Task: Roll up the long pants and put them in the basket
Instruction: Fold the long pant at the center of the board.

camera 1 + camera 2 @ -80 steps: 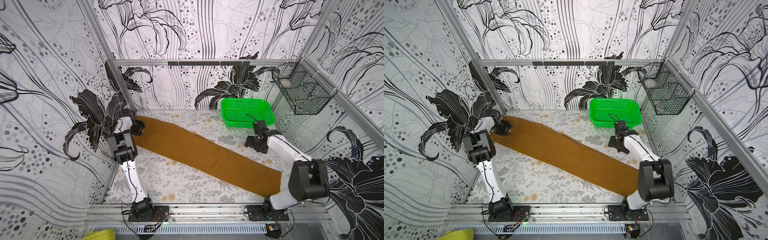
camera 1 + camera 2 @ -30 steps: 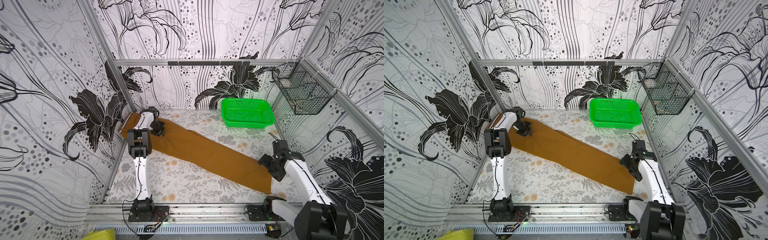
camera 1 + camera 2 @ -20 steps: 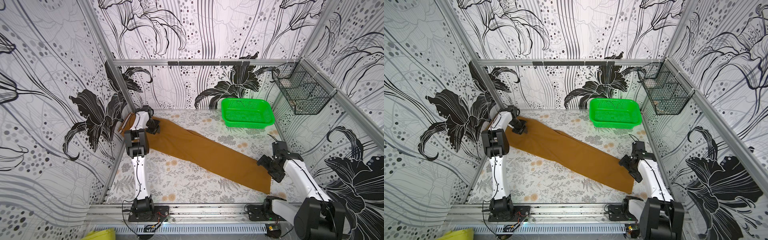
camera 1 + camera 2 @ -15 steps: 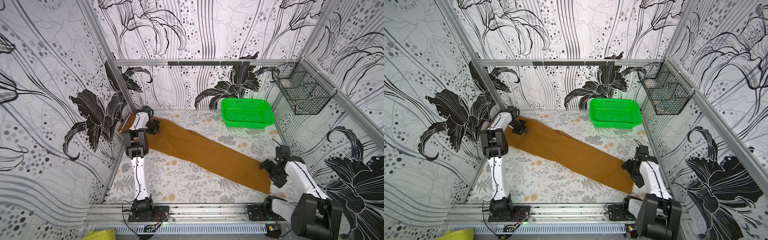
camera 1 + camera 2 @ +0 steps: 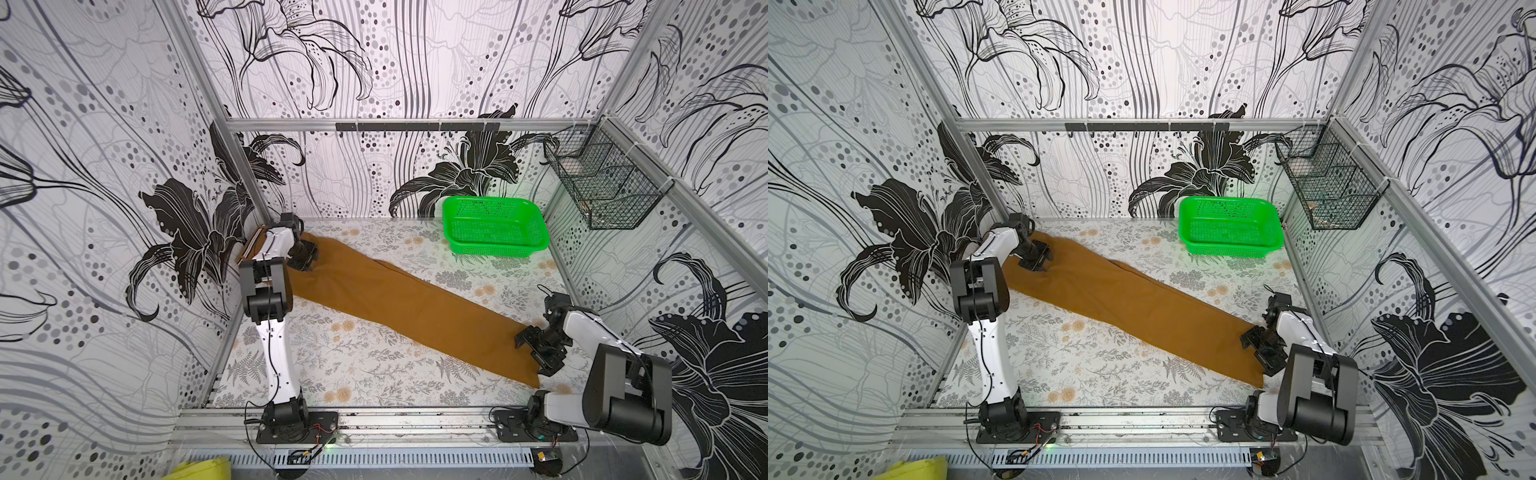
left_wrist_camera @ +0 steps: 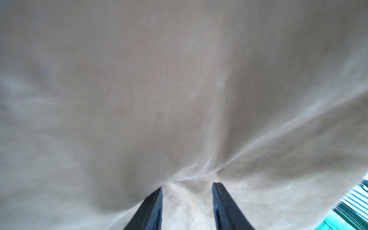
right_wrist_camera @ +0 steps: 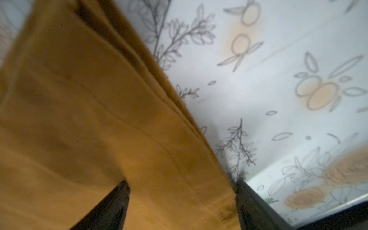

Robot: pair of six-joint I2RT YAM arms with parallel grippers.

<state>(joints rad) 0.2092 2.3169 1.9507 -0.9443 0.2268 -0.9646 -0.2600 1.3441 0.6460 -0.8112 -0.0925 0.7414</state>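
You have the long pants [image 5: 395, 303] lying flat, slantwise across the flowered table [image 5: 353, 361]. The left gripper [image 5: 306, 258] is parted at the waist end, and the right gripper [image 5: 538, 351] is parted astride the cuff. The green basket [image 5: 494, 249] sits apart at the back. A wire basket [image 5: 602, 195] hangs on the patterned wall [image 5: 353, 174].

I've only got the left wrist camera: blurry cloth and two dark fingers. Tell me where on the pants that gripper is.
Observer: The left gripper sits on the waist end of the long pants, in the far left corner of the table.
Operator: Give me the rest of the garment.
Observer: It lies flat and unrolled, running diagonally to the near right side.
Operator: Report the other arm.
Observer: The right gripper is at the hem end, jaws open with the hem's corner between them.
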